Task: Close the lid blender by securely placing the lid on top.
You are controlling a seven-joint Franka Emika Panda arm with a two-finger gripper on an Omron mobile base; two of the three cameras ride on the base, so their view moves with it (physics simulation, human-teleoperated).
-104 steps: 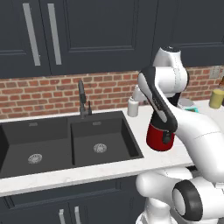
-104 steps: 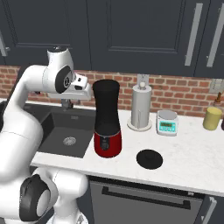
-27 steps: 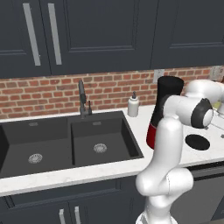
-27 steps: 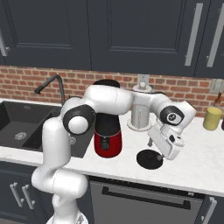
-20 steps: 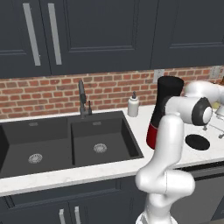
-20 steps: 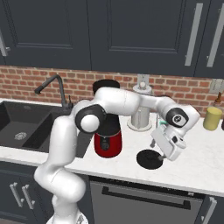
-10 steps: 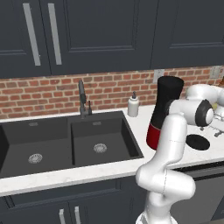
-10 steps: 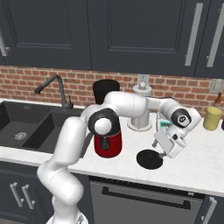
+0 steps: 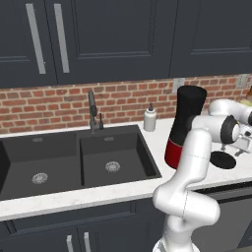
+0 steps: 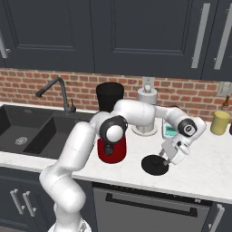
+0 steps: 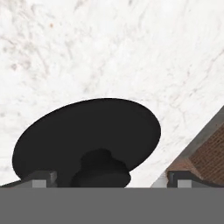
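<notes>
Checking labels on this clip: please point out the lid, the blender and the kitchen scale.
lid (image 11: 87,135), hand view, on the flat black disc just above its knob.
blender (image 9: 189,110), left base view, on the upper part of the black jar.
kitchen scale (image 10: 168,132), right base view, on the visible part behind the arm.

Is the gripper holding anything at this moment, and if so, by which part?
Nothing is held. The gripper is open, its fingers standing either side of the lid's knob without touching it; the lid lies flat on the counter.
</notes>
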